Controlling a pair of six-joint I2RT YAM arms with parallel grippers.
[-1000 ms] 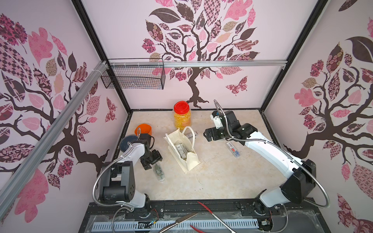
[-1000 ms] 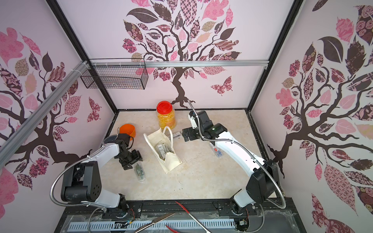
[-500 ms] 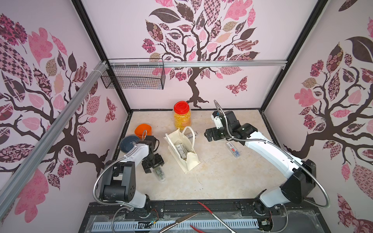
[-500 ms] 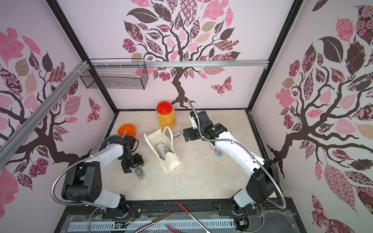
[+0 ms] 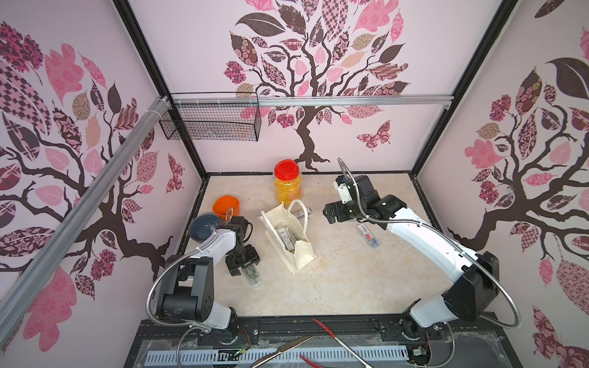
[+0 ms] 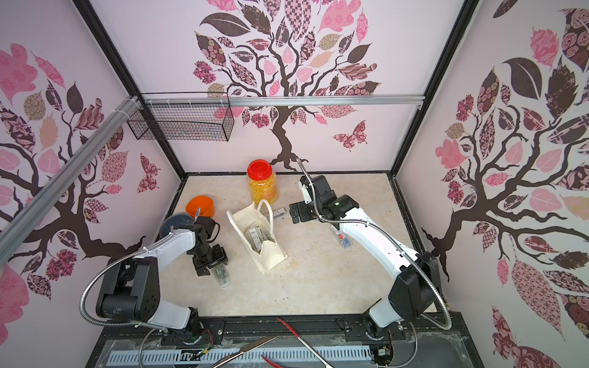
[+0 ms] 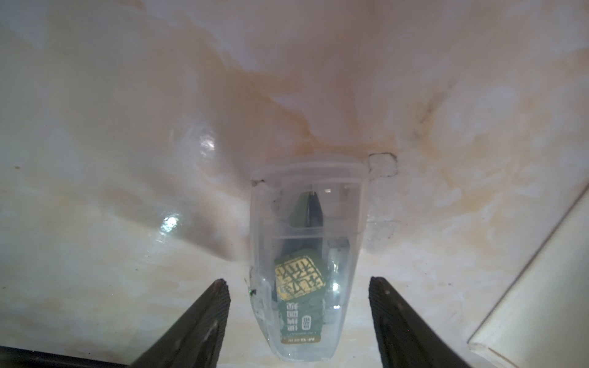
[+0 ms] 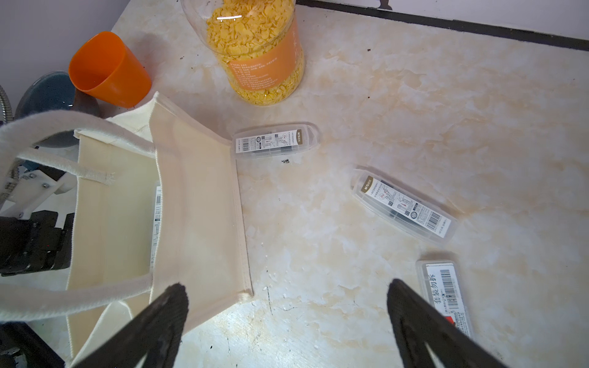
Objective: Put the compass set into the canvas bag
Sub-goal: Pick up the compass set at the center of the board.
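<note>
My left gripper [image 7: 299, 282] straddles a clear-cased compass set [image 7: 306, 229], jaws apart, not touching. Next, I judge: close, lift, carry to the canvas bag [image 5: 304, 256]. The right gripper [image 8: 287, 284] hangs wide apart.

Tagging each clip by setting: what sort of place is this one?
Probably a staged robot test booth, not a real room: tree-decal wall panels box in a small marble-look tabletop, with a wire basket on an aluminium rail.
</note>
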